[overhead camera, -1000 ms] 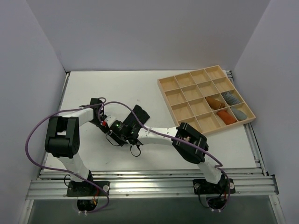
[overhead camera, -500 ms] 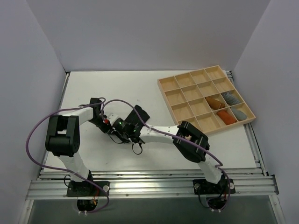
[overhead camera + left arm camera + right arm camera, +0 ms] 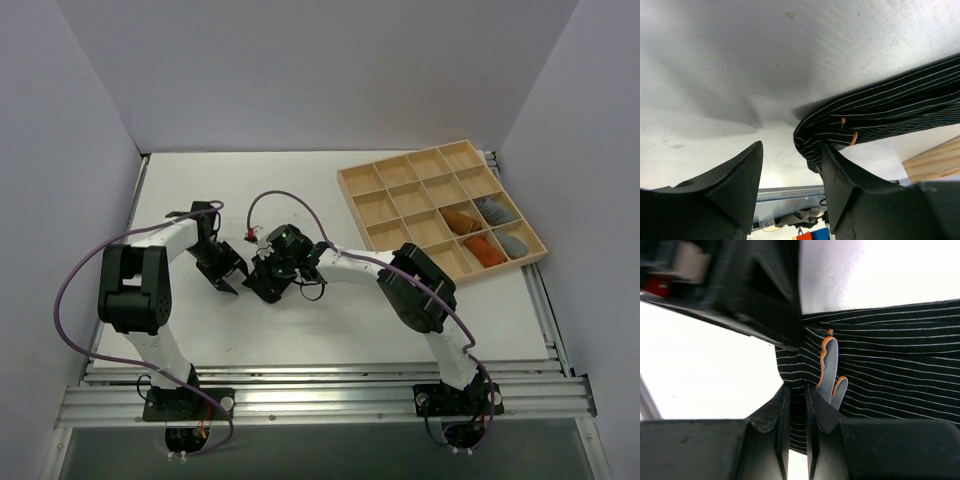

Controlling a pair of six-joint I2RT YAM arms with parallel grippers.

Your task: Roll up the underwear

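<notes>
Beside the underwear (image 3: 880, 110), left gripper (image 3: 792, 146) has shifted leftward.

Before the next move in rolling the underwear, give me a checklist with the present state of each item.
1. Right fingers clamped on the underwear: ok, shut on a fold of the striped fabric.
2. Left fingers free: ok, apart with nothing between them, one at the underwear's bunched end.
3. Roll formed: not ok, only that end is bunched; the rest runs out as a long band.
4. Underwear on the table, apart from the wooden tray: ok.
5. Gap between the two arms' fingers: cannot tell, they sit very close together in the top view.
</notes>
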